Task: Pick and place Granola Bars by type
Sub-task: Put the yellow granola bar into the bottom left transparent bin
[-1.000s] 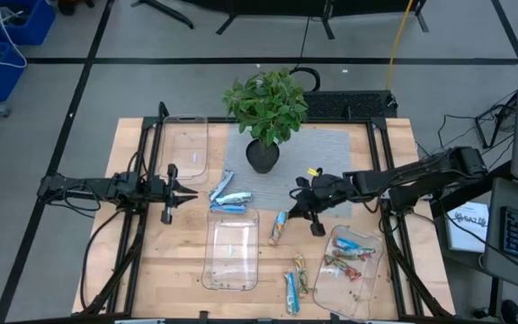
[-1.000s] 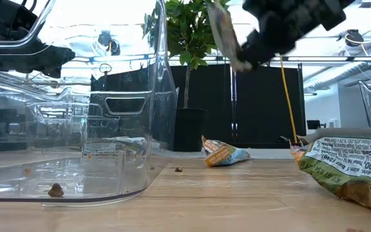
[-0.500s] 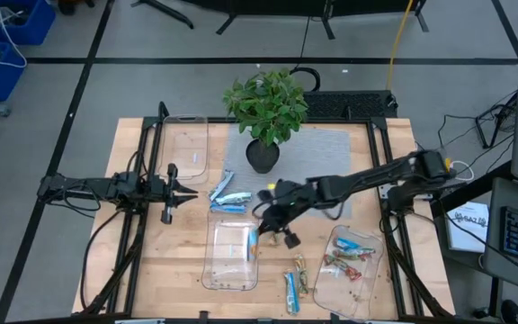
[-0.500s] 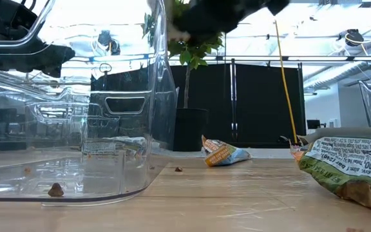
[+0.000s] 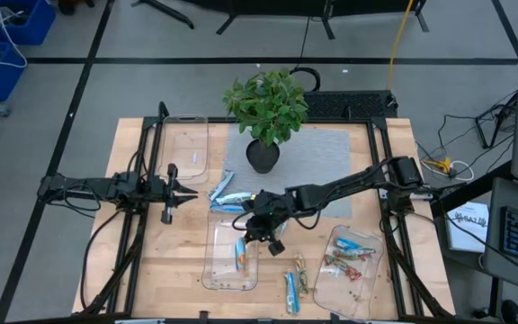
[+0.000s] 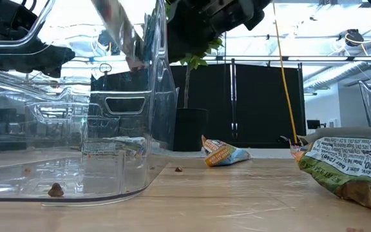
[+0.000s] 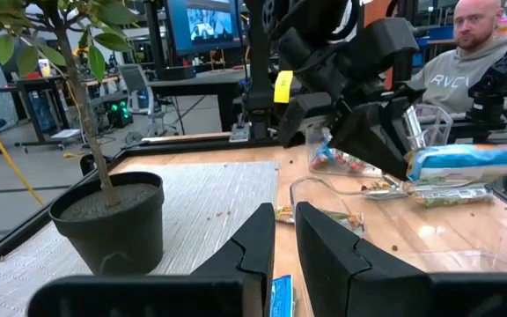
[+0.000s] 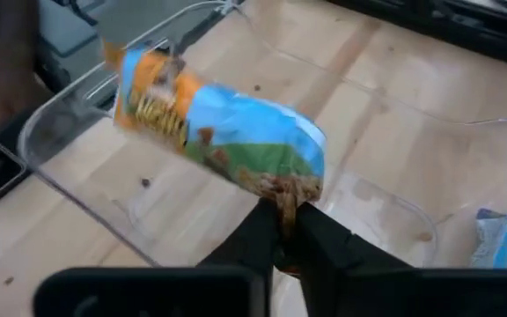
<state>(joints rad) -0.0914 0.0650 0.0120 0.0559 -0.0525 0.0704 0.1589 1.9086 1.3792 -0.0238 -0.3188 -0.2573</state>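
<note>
Where the high view blurs it: your right wrist view shows the bar (image 8: 223,141).
Bar: blue, green, orange wrapper.
Right gripper (image 8: 286,231): pinching the bar's end over the tray (image 8: 77,189).
Left gripper (image 7: 285,231): nearly together, empty.

From my station I see a potted plant (image 5: 266,112) standing on a grey mat (image 5: 317,148) at the far middle of the wooden table (image 5: 142,270). Three clear trays lie on the wood: one at the far left (image 5: 187,144), one near the middle (image 5: 218,270), one at the near right (image 5: 367,279). A person (image 7: 469,53) sits beyond the table.
</note>
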